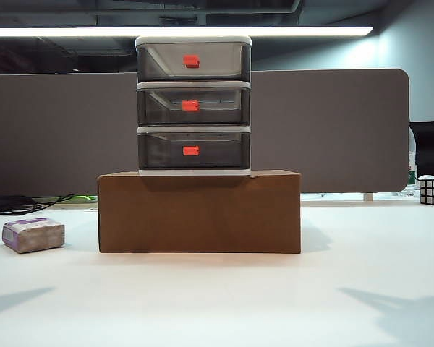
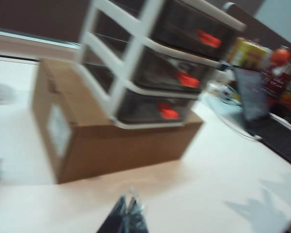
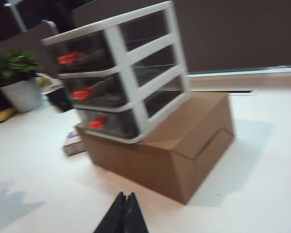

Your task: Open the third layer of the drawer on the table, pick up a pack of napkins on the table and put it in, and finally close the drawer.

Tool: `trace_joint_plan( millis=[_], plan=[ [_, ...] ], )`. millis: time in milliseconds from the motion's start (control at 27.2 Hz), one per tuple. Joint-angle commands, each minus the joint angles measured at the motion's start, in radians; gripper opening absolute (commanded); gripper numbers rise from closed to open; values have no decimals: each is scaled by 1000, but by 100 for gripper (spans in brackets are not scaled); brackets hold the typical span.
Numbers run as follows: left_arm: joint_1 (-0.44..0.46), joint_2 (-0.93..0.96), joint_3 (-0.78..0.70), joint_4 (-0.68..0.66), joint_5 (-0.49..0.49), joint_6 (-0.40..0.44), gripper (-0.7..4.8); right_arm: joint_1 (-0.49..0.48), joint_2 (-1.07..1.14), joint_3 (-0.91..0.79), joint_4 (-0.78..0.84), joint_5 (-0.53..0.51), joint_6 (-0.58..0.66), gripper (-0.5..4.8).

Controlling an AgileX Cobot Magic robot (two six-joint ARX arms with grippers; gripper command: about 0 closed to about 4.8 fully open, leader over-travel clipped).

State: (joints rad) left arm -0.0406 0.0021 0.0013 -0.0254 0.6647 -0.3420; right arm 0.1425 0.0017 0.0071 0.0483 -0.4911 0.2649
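You can read no text in any view: the pale label on the cardboard box is blurred, and the print on the pack of napkins is too small to make out.

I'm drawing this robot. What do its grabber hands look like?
Only the tips show. The left gripper and the right gripper each end in two thin, black, pointed fingers pressed together like a beak. No cables or markings are visible, and the arms themselves are out of view.
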Motion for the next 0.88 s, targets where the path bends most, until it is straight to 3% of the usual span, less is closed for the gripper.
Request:
trace_joint_plan(
  millis=[37, 184, 221, 331, 442, 552, 773, 884],
  plan=[
    [-201, 0, 7, 43, -169, -10, -5, 83, -2, -6, 51, -8, 25, -6],
    [-487, 0, 7, 50, -494, -9, -5, 176, 0, -6, 105, 21, 75, -6],
    [-645, 2, 6, 50, -693, -5, -5, 220, 0, -6, 113, 67, 85, -6],
    [-861, 11, 6, 51, -924, -5, -5, 278, 1, -6, 111, 129, 84, -6],
    [-1023, 11, 6, 94, -1070, -2, -5, 317, 1, -5, 111, 131, 85, -6],
    [-1121, 11, 6, 127, -1214, -10, -5, 341, 1, -4, 111, 132, 101, -6],
    [-1141, 102, 6, 159, -1229, -29, -5, 368, 10, -1, 106, 213, 109, -6],
    [-1141, 237, 6, 288, -1267, -29, -5, 381, 41, 8, 102, 264, 104, -6]
  ],
)
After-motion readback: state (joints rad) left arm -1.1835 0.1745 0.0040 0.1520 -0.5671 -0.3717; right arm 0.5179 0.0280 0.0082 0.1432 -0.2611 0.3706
